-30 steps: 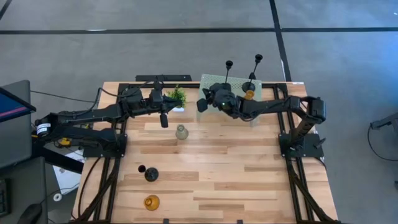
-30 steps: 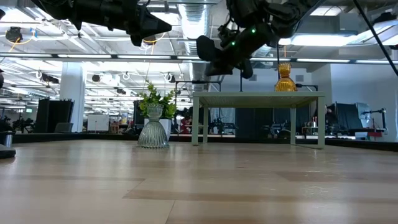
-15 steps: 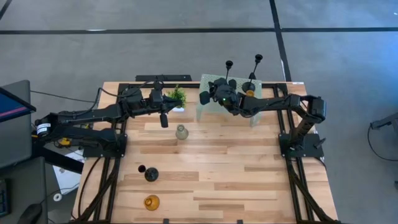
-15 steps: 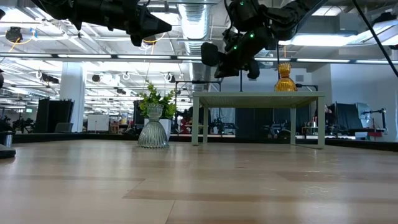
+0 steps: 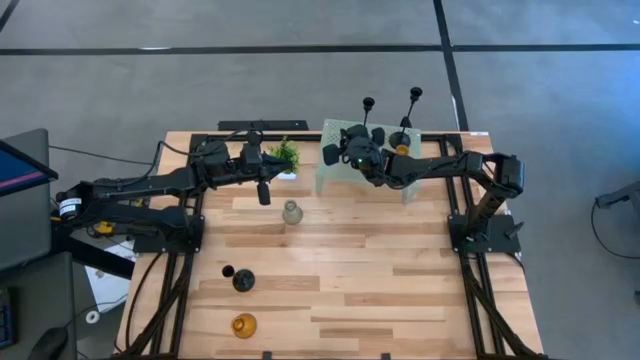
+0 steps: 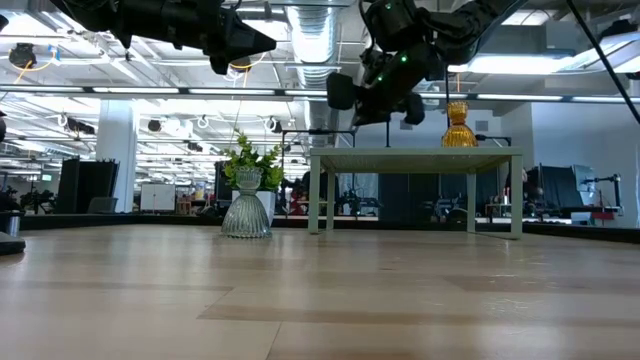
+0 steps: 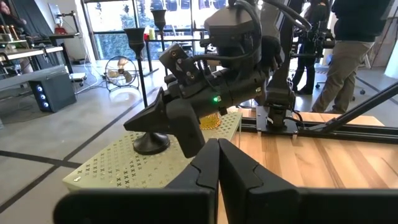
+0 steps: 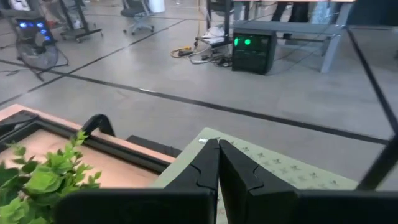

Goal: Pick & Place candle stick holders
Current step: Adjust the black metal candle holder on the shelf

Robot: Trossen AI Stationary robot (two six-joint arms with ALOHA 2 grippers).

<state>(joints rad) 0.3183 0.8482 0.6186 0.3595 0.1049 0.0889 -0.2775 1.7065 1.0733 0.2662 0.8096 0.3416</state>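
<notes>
- Right pincer [image 5: 330, 155] hangs over the pale green mesh stand [image 5: 340, 181] at the counter's [image 5: 400, 270] far edge, fingers pressed together, empty; the arm hides much of the stand.
- An amber holder [image 6: 458, 125] and two black stemmed holders [image 5: 367, 103] stand there.
- Left pincer [image 5: 264, 194] closed, empty, just beside the plant [image 5: 286, 154].
- Clear-grey holder [image 5: 291, 212] mid-counter; black holder [image 5: 240, 279] and amber one [image 5: 243, 325] near left.

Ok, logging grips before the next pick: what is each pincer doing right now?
Left pincer: closed, holding nothing, raised near the potted plant.
Right pincer: closed, empty, above the mesh stand.
</notes>
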